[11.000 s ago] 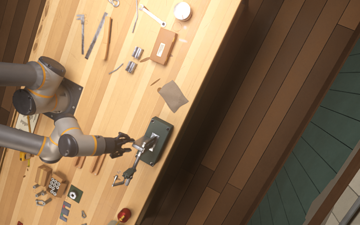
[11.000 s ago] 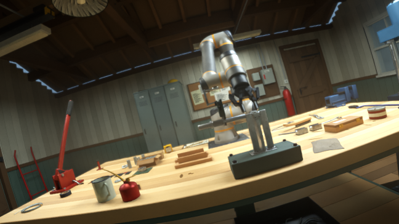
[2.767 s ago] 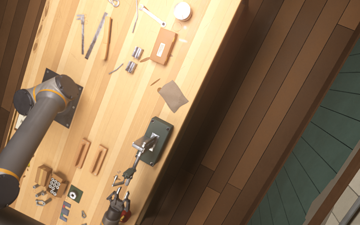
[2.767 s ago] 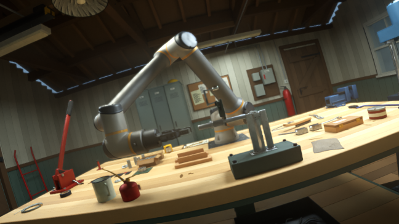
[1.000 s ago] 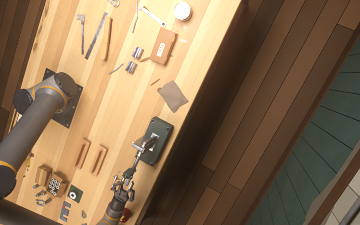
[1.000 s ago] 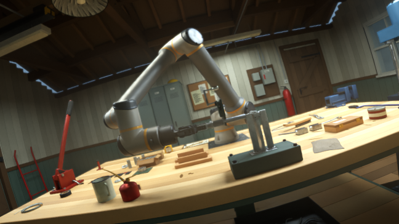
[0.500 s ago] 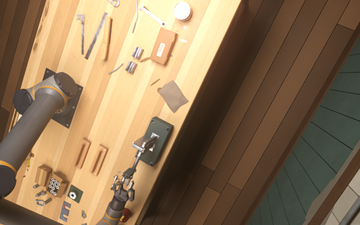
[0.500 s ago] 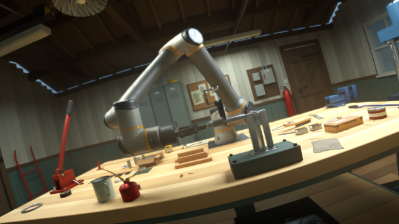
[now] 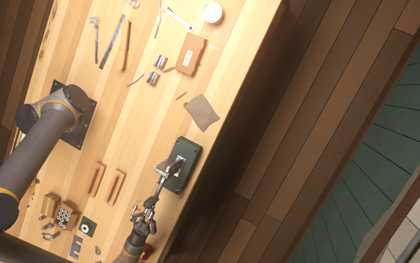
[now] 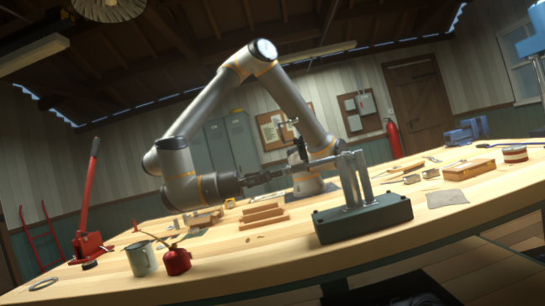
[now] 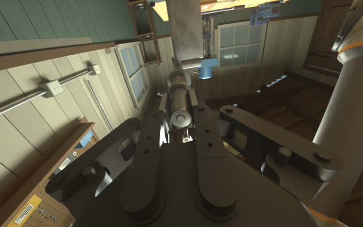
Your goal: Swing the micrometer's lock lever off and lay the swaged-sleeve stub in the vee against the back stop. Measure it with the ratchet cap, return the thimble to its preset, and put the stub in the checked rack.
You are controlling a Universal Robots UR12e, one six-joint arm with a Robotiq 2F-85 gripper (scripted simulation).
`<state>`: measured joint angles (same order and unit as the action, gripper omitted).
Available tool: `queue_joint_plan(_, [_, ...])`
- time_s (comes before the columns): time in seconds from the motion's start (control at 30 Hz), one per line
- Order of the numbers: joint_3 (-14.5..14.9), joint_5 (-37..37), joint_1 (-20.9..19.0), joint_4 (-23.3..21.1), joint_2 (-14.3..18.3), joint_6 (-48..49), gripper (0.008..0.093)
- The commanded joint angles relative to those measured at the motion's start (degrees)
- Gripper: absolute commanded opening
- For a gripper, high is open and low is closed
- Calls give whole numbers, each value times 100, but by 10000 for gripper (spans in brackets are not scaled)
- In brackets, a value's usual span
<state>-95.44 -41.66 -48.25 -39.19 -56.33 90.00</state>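
The ratchet cap (image 11: 181, 117) at the end of the micrometer's knurled barrel (image 11: 180, 100) sits between my fingers. My gripper (image 11: 178, 103) (image 9: 150, 204) (image 10: 269, 174) is closed on the ratchet cap, and the wrist camera shows a finger pad on each side of the knurled end. The micrometer (image 10: 319, 163) runs level from my gripper to its grey upright stand (image 10: 355, 178). The stand is on a dark green base (image 9: 181, 164) near the bench edge. The stub and the vee are hidden from me.
Two wooden racks (image 9: 107, 184) lie on the bench left of the micrometer base. A grey cloth (image 9: 202, 112) lies beyond the base. A wooden case (image 9: 190, 54), two metal blocks (image 9: 156, 69) and hand tools lie at the far end. Small boxes and parts (image 9: 59, 215) sit near my arm.
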Motion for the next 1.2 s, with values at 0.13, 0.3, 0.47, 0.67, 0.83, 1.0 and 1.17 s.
queue_joint_plan(0.13, [0, -9, 1, 5, -5, 0, 130])
queue_joint_plan(0.3, [0, -9, 1, 5, -5, 0, 80])
queue_joint_plan(0.47, [0, -9, 1, 5, -5, 0, 80])
queue_joint_plan(0.67, [1, -9, 0, 6, -4, 0, 80])
queue_joint_plan(0.83, [4, -8, 0, 7, -3, 0, 80])
queue_joint_plan(1.0, [7, -8, -1, 8, -1, 0, 80])
queue_joint_plan(1.17, [9, -7, -1, 9, 1, 0, 80])
